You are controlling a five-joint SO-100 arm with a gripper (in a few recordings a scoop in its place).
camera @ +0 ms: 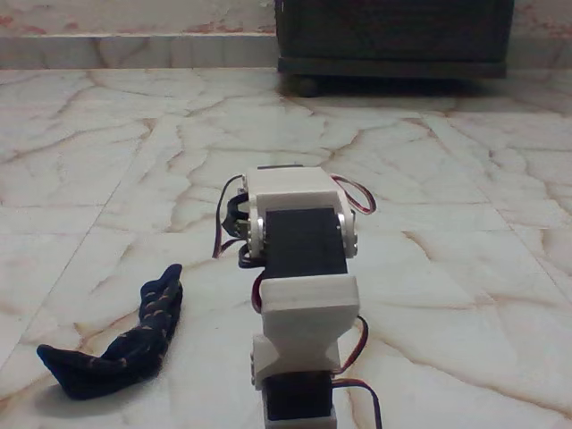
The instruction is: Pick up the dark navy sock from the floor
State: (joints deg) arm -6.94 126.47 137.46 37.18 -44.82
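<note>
The glossy cream-white marble floor with rusty brown veins and thin grout lines spreads around me on every side in the fixed view, wide and bare to the right and ahead of me. At its far edge stands a dark wooden cabinet on short round feet, and a pale wall base runs along the rest of that edge. My own white plastic arm with black servo blocks rises from the near edge at the middle, red and black wires looping at its sides. My gripper sits behind the arm, hidden, so I cannot tell whether it is open or closed. The soft, limp dark navy sock with tan specks lies flat near the floor's near left corner, left of my arm and apart from it.
</note>
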